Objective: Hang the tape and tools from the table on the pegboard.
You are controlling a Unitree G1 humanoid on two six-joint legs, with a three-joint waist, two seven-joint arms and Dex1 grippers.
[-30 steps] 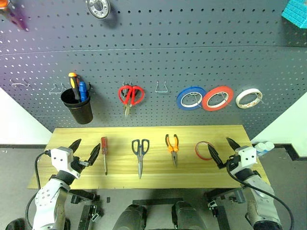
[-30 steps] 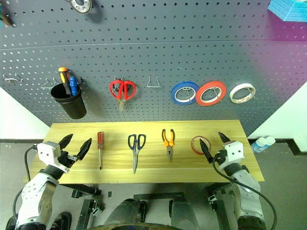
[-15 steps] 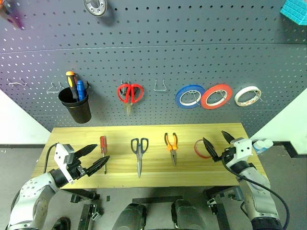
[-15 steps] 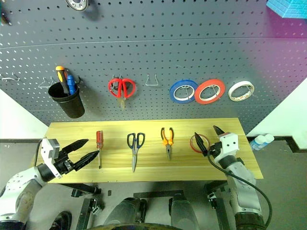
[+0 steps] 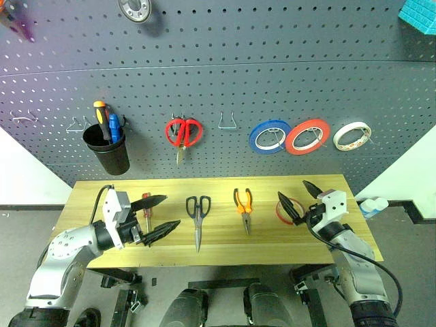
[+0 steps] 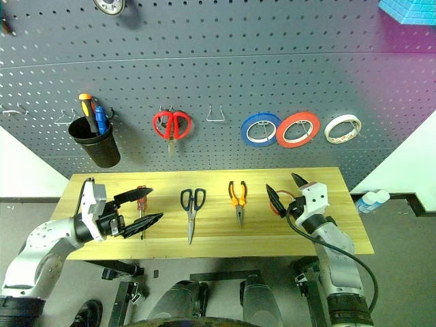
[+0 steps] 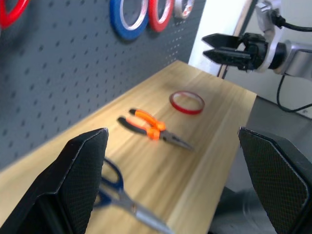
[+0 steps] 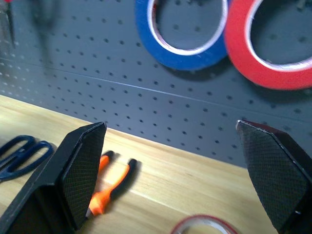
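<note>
Four task items lie in a row on the light yellowish plank surface point(image 5: 88, 197), all flat and apart from one another. Nearest the left edge is the screwdriver point(image 5: 146, 208), slim with a red handle, its handle toward the rear edge and its shaft partly hidden by the left end effector point(image 5: 161, 214), whose two black fingers stand wide apart above it and grip nothing. Next along is the pair of scissors point(image 5: 198, 219), dark-handled with steel blades that point toward the front edge. Past the middle lie the pliers point(image 5: 244, 208), orange handles toward the rear edge and dark jaws toward the front. Closest to the right edge is the tape point(image 7: 187, 102), a thin narrow red ring lying flat with wood showing through its open middle. The right end effector point(image 5: 301, 199) hovers well above the plank surface with its fingers spread and nothing between them. Behind the rear edge rises the dark grey pegboard point(image 5: 272, 61), dotted with small holes. It carries a black cup point(image 5: 107, 151) with orange and blue drivers, red-handled scissors point(image 5: 184, 133), a bare metal hook point(image 5: 229, 122), a blue roll point(image 5: 270, 137), a wider red roll point(image 5: 308, 136) and a white roll point(image 5: 352, 136).
</note>
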